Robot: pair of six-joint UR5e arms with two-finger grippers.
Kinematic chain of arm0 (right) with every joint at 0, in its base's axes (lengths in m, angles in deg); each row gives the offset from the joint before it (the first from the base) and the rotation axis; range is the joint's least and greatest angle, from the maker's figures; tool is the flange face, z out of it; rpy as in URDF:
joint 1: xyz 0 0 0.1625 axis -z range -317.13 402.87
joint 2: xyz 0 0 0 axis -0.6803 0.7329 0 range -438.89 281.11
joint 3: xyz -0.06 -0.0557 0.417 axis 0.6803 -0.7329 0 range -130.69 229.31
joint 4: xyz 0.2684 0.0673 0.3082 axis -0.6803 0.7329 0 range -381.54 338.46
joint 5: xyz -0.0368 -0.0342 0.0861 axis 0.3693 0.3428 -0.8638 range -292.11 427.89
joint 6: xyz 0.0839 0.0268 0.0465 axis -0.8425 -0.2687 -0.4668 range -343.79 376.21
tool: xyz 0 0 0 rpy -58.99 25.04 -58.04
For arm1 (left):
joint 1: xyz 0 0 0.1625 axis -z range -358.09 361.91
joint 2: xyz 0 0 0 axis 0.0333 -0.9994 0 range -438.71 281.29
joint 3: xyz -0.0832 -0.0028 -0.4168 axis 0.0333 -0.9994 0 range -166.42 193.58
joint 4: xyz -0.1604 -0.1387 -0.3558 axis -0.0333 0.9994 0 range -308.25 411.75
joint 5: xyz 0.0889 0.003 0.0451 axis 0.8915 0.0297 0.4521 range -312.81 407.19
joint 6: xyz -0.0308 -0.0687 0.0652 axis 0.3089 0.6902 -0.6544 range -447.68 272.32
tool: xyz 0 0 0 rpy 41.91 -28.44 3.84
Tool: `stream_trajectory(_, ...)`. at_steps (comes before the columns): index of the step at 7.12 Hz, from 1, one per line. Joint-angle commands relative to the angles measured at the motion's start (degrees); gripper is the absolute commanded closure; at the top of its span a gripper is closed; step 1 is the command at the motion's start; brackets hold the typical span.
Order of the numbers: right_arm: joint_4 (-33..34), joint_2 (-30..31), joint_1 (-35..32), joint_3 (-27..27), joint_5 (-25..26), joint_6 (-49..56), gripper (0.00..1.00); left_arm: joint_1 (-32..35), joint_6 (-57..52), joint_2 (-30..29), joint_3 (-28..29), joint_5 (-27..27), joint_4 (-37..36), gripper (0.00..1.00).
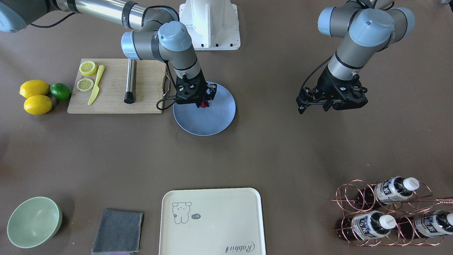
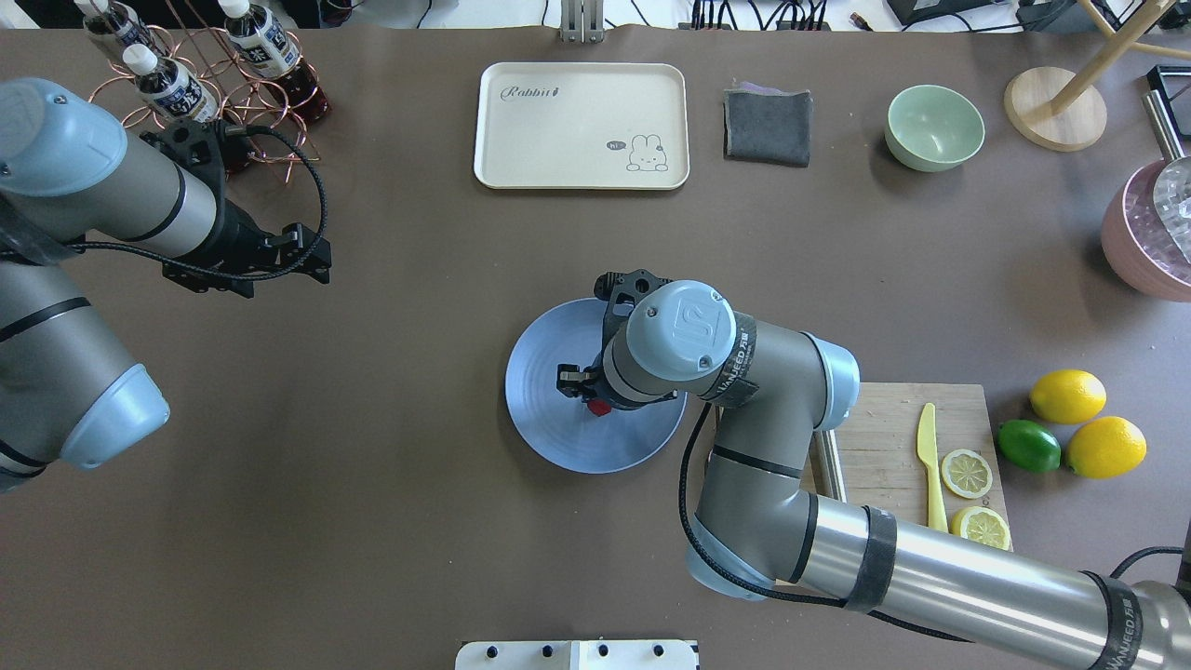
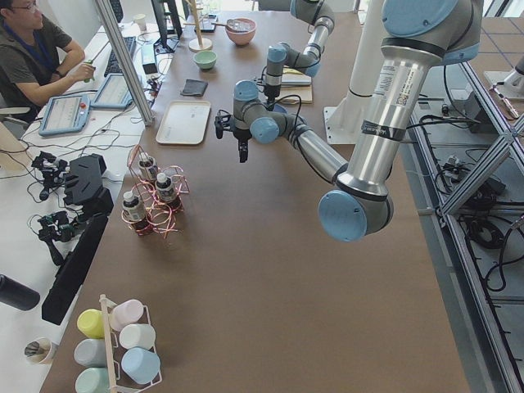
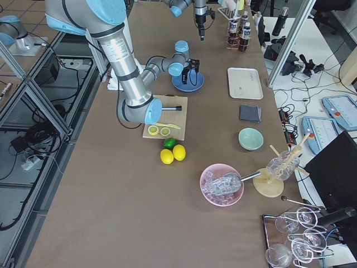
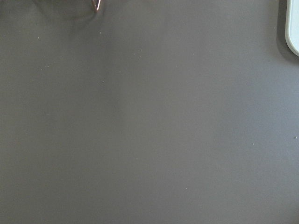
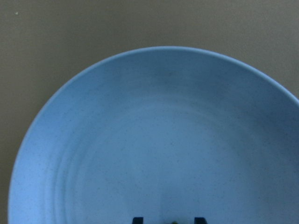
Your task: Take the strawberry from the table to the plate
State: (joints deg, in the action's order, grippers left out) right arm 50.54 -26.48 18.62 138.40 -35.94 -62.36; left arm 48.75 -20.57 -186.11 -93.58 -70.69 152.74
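Observation:
The strawberry point(image 1: 203, 104) is a small dark red berry resting on the blue-grey plate point(image 1: 212, 122). My right gripper point(image 1: 202, 102) is opening to release it, over about the middle of the plate. From overhead the strawberry point(image 2: 600, 407) peeks out under the right wrist, on the plate point(image 2: 549, 423). The right wrist view is filled by the plate point(image 6: 149, 121), with two dark fingertips point(image 6: 137, 220) at its bottom edge and a green speck between them. My left gripper point(image 1: 314, 106) hangs open over bare table point(image 1: 265, 148), far from the plate.
A wooden cutting board point(image 1: 113, 101) with lemon slices, a yellow knife and a metal rod lies beside the plate. Two lemons point(image 1: 35, 97) and a lime point(image 1: 60, 91) lie past it. A cream tray point(image 1: 212, 223), grey cloth point(image 1: 118, 232), green bowl point(image 1: 33, 221) and bottle rack point(image 1: 389, 212) line the far edge.

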Motion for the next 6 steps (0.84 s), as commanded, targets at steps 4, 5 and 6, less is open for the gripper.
stream_trajectory(4, 13.3, 6.3, -20.5, 14.7, -18.6, 12.6, 0.00, 6.7, -5.4, 0.0, -3.3, -2.9, -6.0, 0.07)
stream_trajectory(5, 17.1, 10.5, -27.5, 17.1, -23.1, 22.0, 0.00, 9.6, -12.1, 1.5, -5.1, -3.0, -10.2, 0.07)
stream_trajectory(6, 17.7, 15.5, -34.1, 17.2, -27.7, 31.9, 0.00, 14.0, -21.4, 4.6, -6.6, -3.1, -12.7, 0.07)
